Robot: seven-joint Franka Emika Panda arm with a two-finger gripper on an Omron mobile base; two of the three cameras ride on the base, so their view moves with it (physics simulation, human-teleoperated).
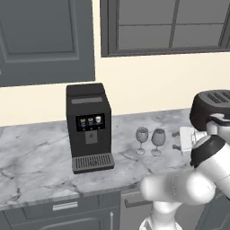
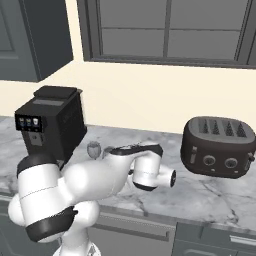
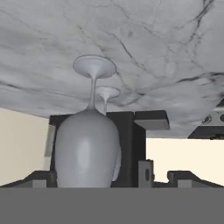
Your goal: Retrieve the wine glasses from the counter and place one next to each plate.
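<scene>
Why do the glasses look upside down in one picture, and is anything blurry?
In the hand view the camera is rolled over, so the nearer wine glass hangs bowl-down and looms large, with the counter above it. In the left base view both glasses stand upright with faint shadows. Nothing is blurred; no glare.

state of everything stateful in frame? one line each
near glass: upright on the counter, empty, not gripped
far glass: upright, empty, close beside the near one
gripper: jaws open, level with the glasses, to their right
coffee machine: screen lit, nothing on its drip tray
toaster: slots empty
cabinet door: closed
drawer: closed
</scene>
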